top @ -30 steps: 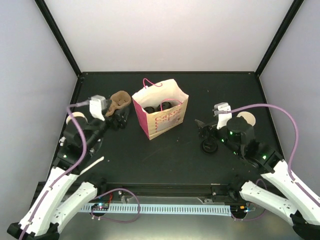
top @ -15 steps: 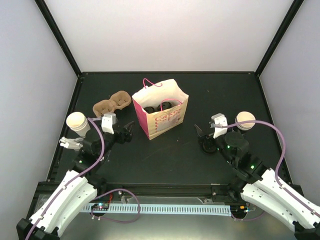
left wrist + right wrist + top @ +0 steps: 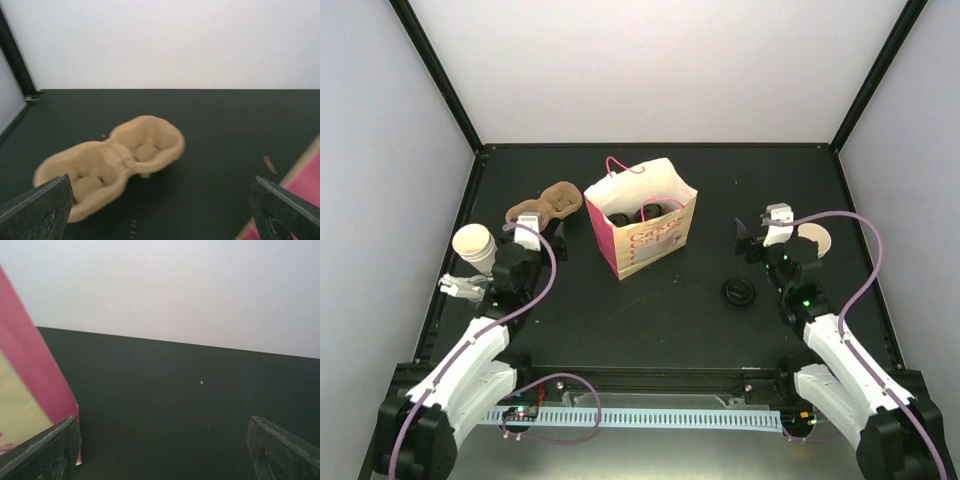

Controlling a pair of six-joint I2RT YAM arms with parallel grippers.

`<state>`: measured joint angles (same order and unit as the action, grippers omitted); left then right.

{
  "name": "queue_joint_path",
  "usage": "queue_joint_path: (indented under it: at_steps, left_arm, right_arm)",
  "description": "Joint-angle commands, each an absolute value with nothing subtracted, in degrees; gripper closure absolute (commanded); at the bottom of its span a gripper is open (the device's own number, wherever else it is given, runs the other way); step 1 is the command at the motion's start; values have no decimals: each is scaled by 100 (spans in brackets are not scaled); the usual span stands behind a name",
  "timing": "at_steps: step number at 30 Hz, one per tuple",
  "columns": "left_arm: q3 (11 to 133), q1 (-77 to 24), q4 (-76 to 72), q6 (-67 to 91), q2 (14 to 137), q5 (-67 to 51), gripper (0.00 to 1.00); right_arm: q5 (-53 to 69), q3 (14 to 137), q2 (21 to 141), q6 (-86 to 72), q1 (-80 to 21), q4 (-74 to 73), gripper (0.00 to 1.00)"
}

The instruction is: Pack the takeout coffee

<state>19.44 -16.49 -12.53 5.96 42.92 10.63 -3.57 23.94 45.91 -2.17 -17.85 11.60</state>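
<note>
**Spare white cups, two.**
- The left cup [image 3: 473, 243] is standing on the worktop [image 3: 670, 320] near the left edge, just beside the left arm.
- The right cup [image 3: 813, 240] is standing near the right edge, partly hidden by the right arm.
- Neither cup is sitting in a pocket.

**Pulp tray [image 3: 115, 162].** It is lying empty with both pockets showing, between the left cup and the paper bag [image 3: 640, 225].

**Paper bag.** It is standing upright mid-worktop with its mouth gaping. Two dark-lidded cups are showing inside.

**Left gripper [image 3: 159, 210].** The jaws are spread wide and carrying nothing. It is facing the tray and staying apart from it.

**Right gripper [image 3: 162, 450].** The jaws are likewise spread wide and carrying nothing. It is facing bare worktop just past the bag's corner.

**Progress, as judged.** The task is looking all but done. Two dark-lidded cups are already standing in the bag, and the white cups and the empty tray are left over.

**Room for moving.**
- The left cup is sitting close to the side wall, leaving little space on its outer side.
- The tray's far end is lying near the bag's left face.
- A black round piece [image 3: 738, 292] is lying loose in front of the right arm, well apart from the bag.
- The back half of the worktop is offering the most space.
</note>
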Motion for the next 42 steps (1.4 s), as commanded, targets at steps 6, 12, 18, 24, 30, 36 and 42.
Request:
queue_joint_path:
  at_steps: [6, 12, 18, 24, 30, 36, 42]
  left_arm:
    - [2061, -901, -2923, -2, 5771, 1263, 1]
    - [1873, -672, -4100, -137, 6901, 984, 1]
    - [1786, -537, -4944, -598, 7297, 763, 1]
    - [1503, -431, -5934, -594, 7958, 531, 1]
    - [1644, -403, -5583, -565, 7917, 502, 1]
    - [1670, -378, -5543, -545, 7927, 462, 1]
    - [1679, -365, -5533, -536, 7928, 447, 1]
  right_arm:
    - [133, 2231, 5298, 233, -738, 2817, 7]
    - [338, 1927, 5684, 371, -346, 3337, 7]
    - [666, 1843, 6858, 168, -34, 4472, 7]
    - [747, 1981, 7698, 94, 131, 4917, 6]
    - [308, 1595, 8069, -10, 110, 5966, 0]
    - [334, 1656, 8008, -11, 113, 5733, 0]
    - [335, 1661, 8024, -9, 108, 5730, 0]
